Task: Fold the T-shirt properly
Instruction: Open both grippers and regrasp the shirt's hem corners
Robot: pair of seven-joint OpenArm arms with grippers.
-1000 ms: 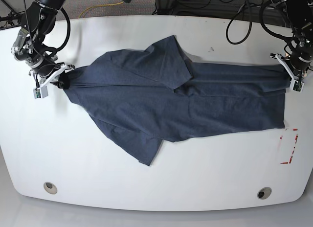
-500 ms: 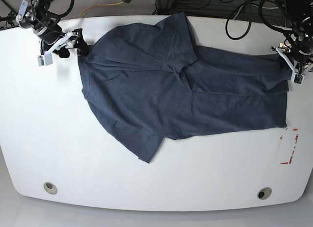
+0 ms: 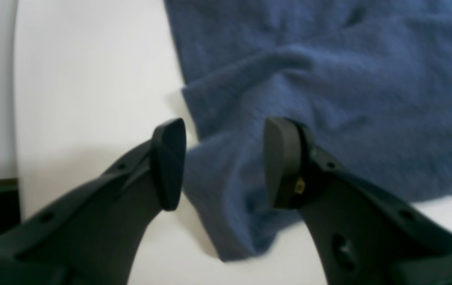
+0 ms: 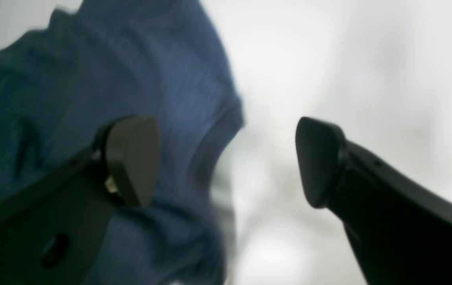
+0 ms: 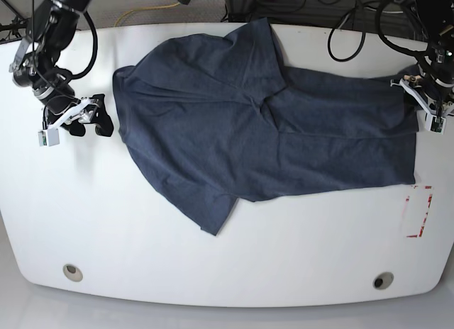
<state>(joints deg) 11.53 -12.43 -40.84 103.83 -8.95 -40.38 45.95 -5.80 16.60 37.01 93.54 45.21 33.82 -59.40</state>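
The dark slate-blue T-shirt (image 5: 262, 123) lies spread across the white table (image 5: 213, 272). One sleeve points to the front (image 5: 209, 215) and the other reaches the far edge. No lettering shows. My right gripper (image 5: 96, 123) is open and empty, left of the shirt's neck end and apart from it. In the right wrist view its jaws (image 4: 226, 160) stand wide apart, with the shirt's edge (image 4: 131, 79) to one side. My left gripper (image 5: 424, 101) is at the shirt's hem corner. In the left wrist view (image 3: 224, 162) it is open, with the shirt's corner (image 3: 234, 206) lying between its fingers.
A red-marked rectangle (image 5: 417, 212) is on the table near the right edge, below the hem. Two round holes (image 5: 72, 271) (image 5: 383, 280) sit near the front edge. Cables (image 5: 347, 31) hang behind the far edge.
My right gripper let go of the shirt's neck end and moved down and left, away from it. The shirt now lies flat. My left gripper stays at the hem corner.
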